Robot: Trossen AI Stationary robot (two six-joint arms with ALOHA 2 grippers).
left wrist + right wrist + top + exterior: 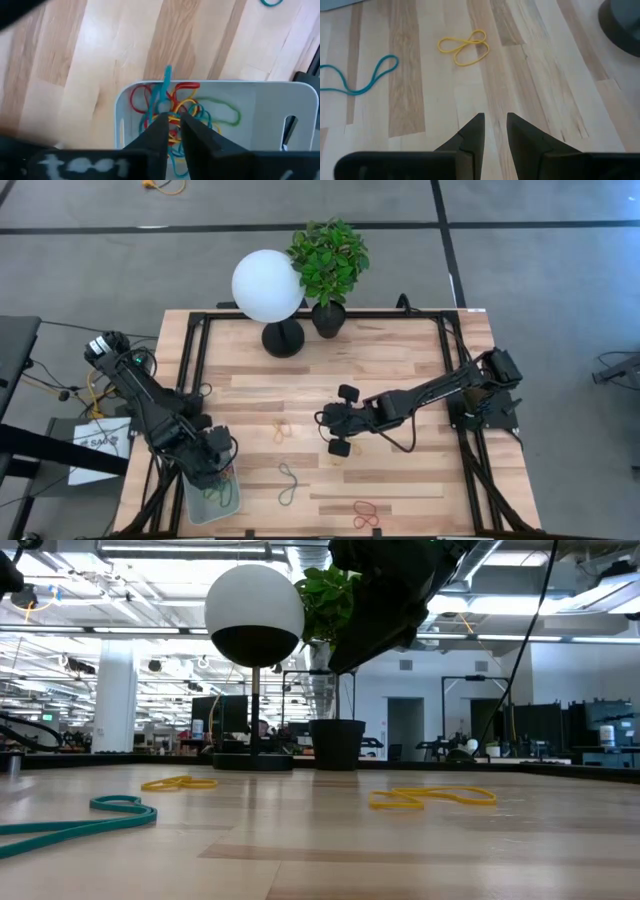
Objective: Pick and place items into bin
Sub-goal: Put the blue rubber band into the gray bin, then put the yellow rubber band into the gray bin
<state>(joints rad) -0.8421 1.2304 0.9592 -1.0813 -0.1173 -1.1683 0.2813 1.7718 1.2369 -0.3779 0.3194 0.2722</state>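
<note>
The left claw [170, 125] hangs over the bin [280, 97], its fingers a little apart around a blue band [164, 92]. The right claw [494, 131] waits, slightly open, near a yellow band [464, 47].

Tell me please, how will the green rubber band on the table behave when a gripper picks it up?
The green rubber band lies flat in a long, bent, twisted loop, so it is probably floppy and would droop from the fingers. It looks very thin against the wooden table, so likely very light and hard to pinch. Being flat, it should not roll.
</note>
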